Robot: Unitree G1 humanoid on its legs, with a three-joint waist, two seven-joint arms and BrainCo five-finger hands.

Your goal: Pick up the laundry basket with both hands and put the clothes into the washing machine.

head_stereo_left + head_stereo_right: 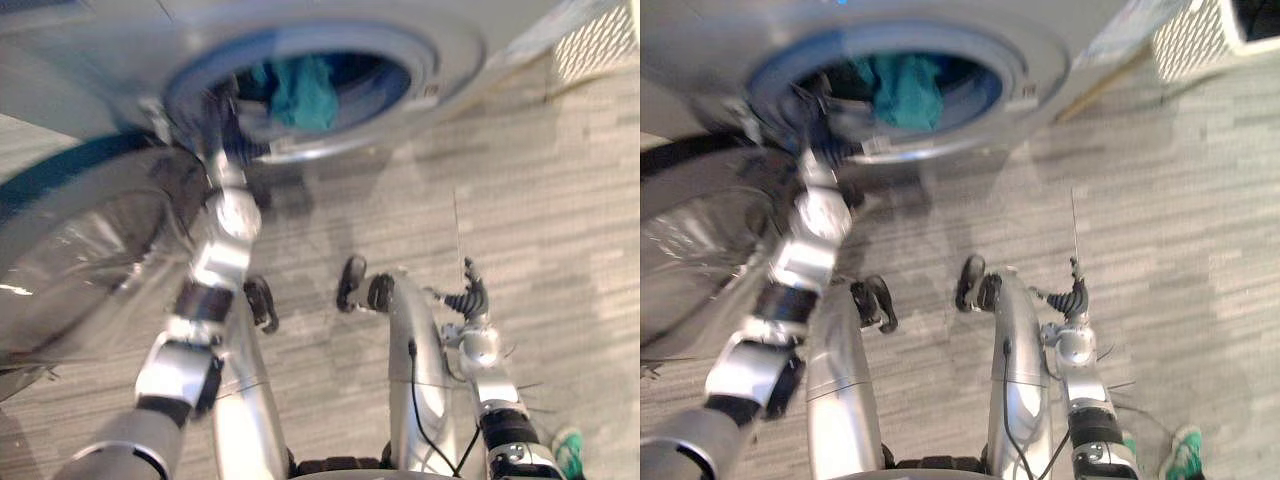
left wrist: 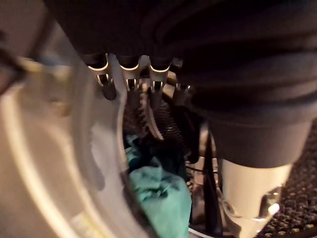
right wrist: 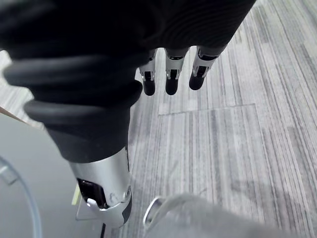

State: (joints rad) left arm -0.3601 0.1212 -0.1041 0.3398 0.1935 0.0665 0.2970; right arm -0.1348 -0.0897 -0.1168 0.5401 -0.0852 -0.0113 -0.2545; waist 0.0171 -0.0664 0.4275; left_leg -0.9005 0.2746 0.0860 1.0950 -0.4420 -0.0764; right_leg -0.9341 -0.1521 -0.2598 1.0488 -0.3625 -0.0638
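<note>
The washing machine (image 1: 470, 50) stands ahead with its round opening facing me. Teal clothes (image 1: 305, 90) and darker ones lie inside the drum. My left arm reaches up to the opening's left rim, and my left hand (image 1: 216, 125) is at the mouth. In the left wrist view its fingers (image 2: 131, 84) hang relaxed over the teal cloth (image 2: 161, 196) and grip nothing. My right hand (image 1: 470, 297) hangs low over the floor, its fingers (image 3: 171, 82) straight and empty. The white laundry basket (image 1: 1205, 35) stands right of the machine.
The machine's round glass door (image 1: 80, 260) stands swung open on the left, close beside my left arm. Grey striped carpet (image 1: 560, 220) spreads to the right. A person's teal shoe (image 1: 568, 450) shows at the lower right.
</note>
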